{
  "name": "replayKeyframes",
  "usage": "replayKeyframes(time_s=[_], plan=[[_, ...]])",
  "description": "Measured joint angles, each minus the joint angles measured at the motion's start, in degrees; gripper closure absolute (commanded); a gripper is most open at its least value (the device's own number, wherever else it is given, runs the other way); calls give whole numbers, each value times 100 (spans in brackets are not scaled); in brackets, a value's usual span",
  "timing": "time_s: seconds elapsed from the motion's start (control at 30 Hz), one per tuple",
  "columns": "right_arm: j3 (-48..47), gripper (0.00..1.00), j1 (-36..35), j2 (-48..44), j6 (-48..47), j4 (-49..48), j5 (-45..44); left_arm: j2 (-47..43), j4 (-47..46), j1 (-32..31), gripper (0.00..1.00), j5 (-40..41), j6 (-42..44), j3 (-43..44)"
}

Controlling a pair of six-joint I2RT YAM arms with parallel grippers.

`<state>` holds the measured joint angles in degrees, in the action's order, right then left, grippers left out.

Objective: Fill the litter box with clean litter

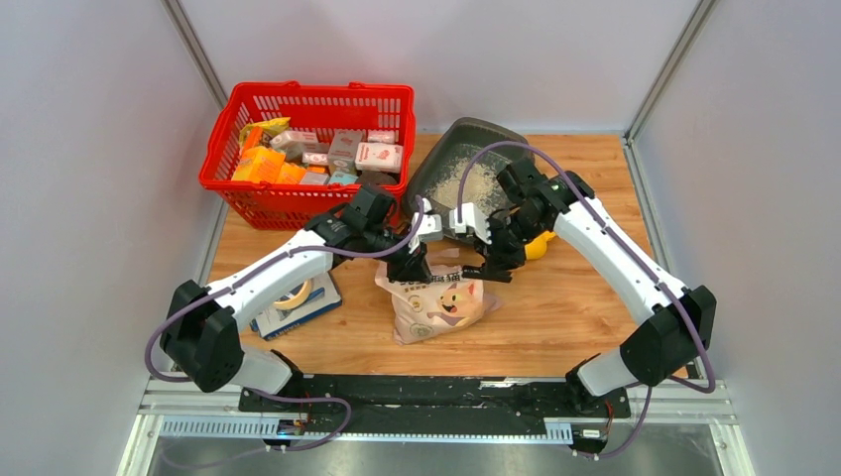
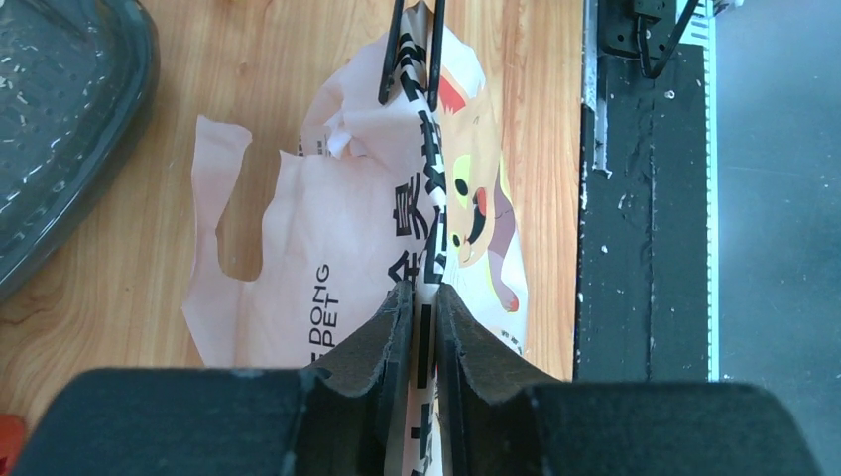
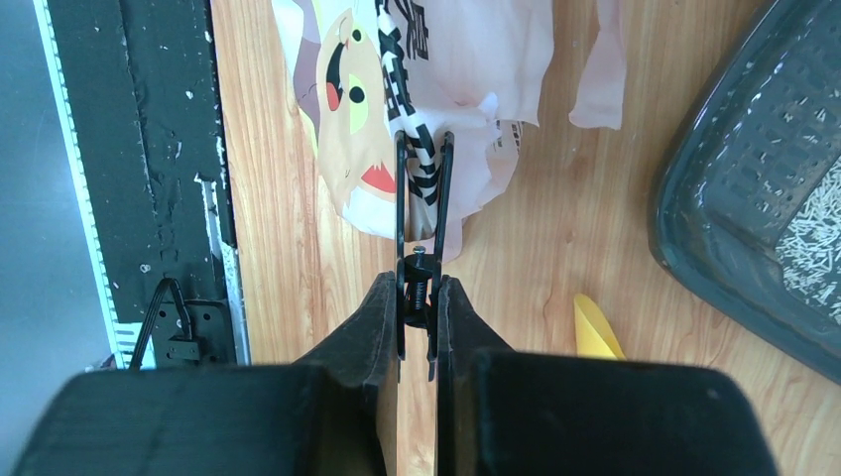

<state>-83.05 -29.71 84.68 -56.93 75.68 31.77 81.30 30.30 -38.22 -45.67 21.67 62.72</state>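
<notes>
Left gripper (image 2: 421, 297) pinches tight on the folded top of the bag (image 2: 327, 228), right gripper (image 3: 419, 293) clenched on a black clip (image 3: 421, 263) biting the same fold.
Just beside the right gripper lies the yellow scoop (image 1: 540, 245); behind both sits the litter box (image 1: 436, 174), litter (image 1: 476, 185) spread inside. Far left stands the red basket (image 1: 298, 91) of small boxes.

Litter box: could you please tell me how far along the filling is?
Done: litter already lies in the litter box, covering part of its floor. In hand: the left gripper pinches the folded top of the bag while the right gripper holds a clip on it. Left: probably letting go of clip and bag.
</notes>
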Motion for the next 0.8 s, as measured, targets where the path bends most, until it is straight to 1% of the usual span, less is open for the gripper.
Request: replayKeyframes(time_s=[0.07,0.1,0.13,0.2,0.37,0.57,0.8], plan=[[-48,100,-68,9,-37,24,-37,-76,-4,0,80,85,28,-35],[-83,100,-101,24,-48,31,-50,-109,-13,2,79,140,20,-52],[-122,100,-133,42,-59,35,-66,-155,-37,9,75,212,7,-85],[-168,100,-188,55,-96,33,-111,-273,-116,20,72,308,-33,-179],[-184,100,-286,57,-262,35,-240,-535,-131,79,72,433,-72,-365],[-310,100,-422,177,-466,55,-326,-614,-133,87,73,487,-74,-448],[-358,100,-557,240,-490,52,-321,-702,-142,98,74,529,-79,-538]])
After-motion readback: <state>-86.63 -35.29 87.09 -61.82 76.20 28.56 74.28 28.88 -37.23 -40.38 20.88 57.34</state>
